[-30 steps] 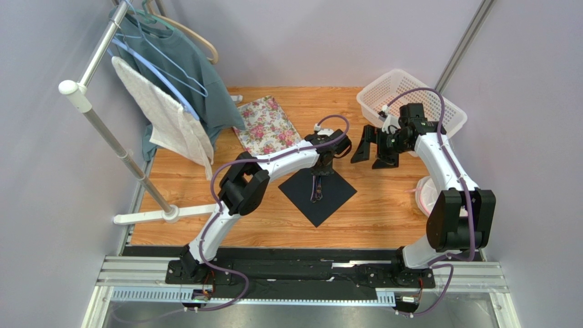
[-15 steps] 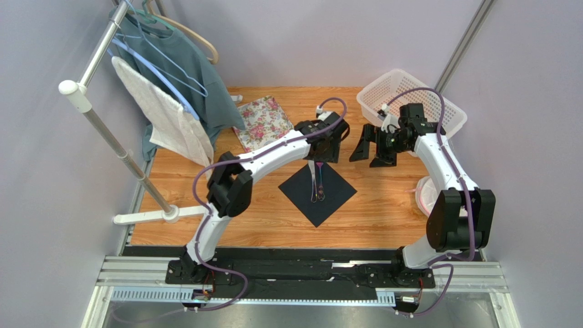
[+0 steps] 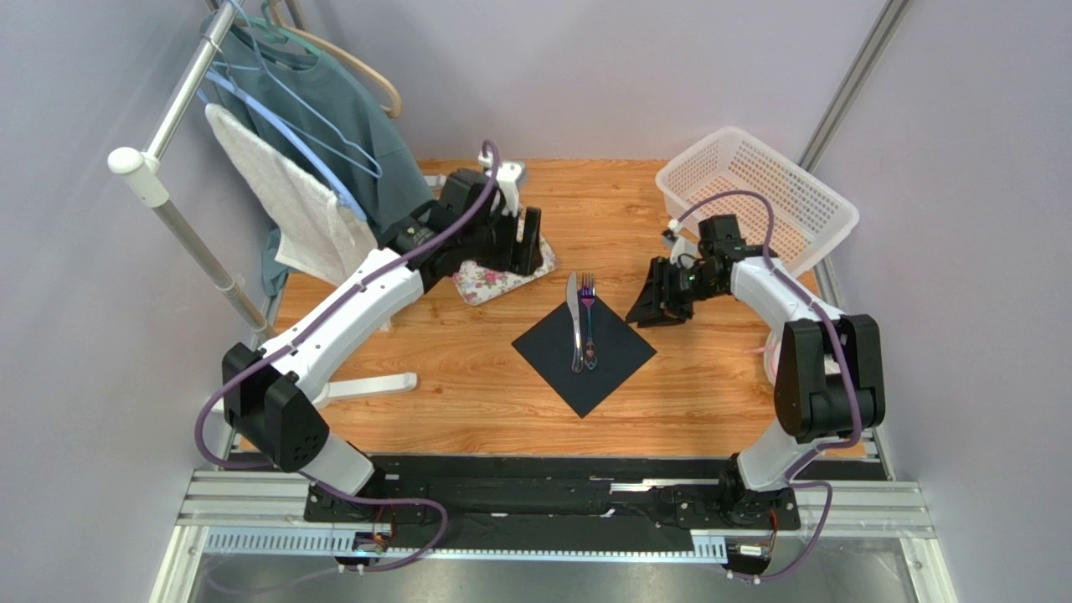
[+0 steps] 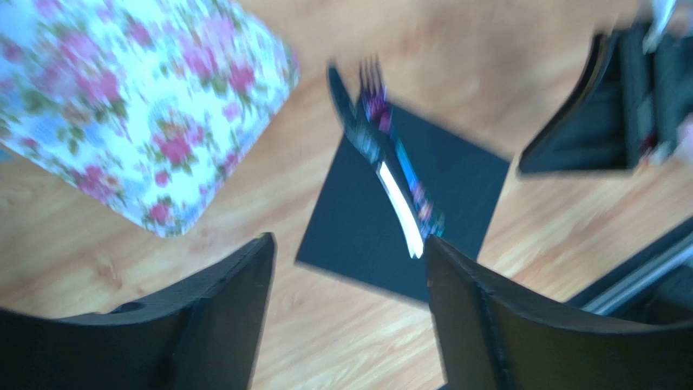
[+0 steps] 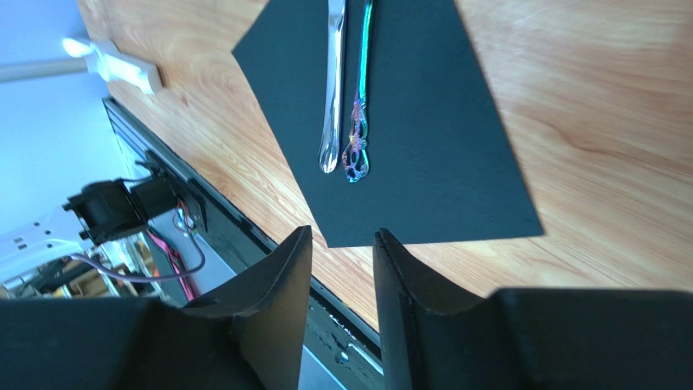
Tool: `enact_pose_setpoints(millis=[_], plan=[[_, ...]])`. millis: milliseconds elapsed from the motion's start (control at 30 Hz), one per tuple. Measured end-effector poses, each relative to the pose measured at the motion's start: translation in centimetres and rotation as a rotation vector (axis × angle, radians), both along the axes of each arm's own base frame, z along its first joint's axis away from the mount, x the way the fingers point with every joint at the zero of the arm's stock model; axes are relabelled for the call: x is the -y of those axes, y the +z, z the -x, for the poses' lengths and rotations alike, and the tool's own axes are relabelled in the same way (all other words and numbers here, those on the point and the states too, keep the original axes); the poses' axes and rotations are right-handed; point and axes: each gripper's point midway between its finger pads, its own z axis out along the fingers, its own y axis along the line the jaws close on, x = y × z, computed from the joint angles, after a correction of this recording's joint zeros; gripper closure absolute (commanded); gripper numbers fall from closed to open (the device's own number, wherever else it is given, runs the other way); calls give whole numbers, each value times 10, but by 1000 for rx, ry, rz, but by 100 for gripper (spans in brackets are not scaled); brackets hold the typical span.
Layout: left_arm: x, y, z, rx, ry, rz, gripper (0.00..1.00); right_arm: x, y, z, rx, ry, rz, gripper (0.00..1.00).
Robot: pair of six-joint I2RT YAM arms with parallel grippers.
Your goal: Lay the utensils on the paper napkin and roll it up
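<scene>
**A:** From above, where's everything?
**B:** The knife (image 3: 574,314) and fork (image 3: 588,329) lie side by side on the black napkin (image 3: 604,371). The left gripper (image 3: 516,241) hangs over the flowered cloth (image 3: 485,279), and the right gripper (image 3: 654,302) is just beside the napkin.
**A:** Left wrist?
**B:** Its fingers (image 4: 236,301) are spread wide and empty.
**A:** Right wrist?
**B:** Its fingers (image 5: 276,284) are nearly together, pinching nothing. The paper looks thin, light and floppy. I'd nip a bare corner, clear of the handles.

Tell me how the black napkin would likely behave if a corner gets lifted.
Probably floppy: the napkin looks thin and lies flush on the table. Likely to slide on the smooth wood if pushed. The fork and knife resting loose on it may shift.
</scene>
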Motion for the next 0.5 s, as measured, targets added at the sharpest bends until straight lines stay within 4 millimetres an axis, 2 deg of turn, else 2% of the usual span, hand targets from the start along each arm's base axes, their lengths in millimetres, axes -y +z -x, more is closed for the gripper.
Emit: enact_pose_setpoints(millis=[33,67,100,133,167,233,300,433,500], plan=[[-2,-14,6,-20,-25,-18,39,-6,-4,3,-10,16,1,68],[-3,-31,14,-51,-54,-42,54,-10,-8,6,-19,32,2,71],[-4,-48,24,-84,-84,-66,61,-17,-13,9,-27,51,5,75],[-4,-63,31,-115,-108,-86,67,-21,-17,10,-30,64,10,75],[-4,-77,38,-145,-135,-109,79,-24,-20,11,-35,75,15,75],[-2,-93,44,-175,-174,-136,88,-31,-24,12,-28,92,30,75],[2,-97,42,-176,-199,-133,99,-36,-24,11,-8,101,45,75],[14,-109,41,-200,-239,-83,100,-49,-15,-3,53,103,71,77],[19,-120,40,-236,-250,-64,100,-59,-7,-19,95,95,71,77]])
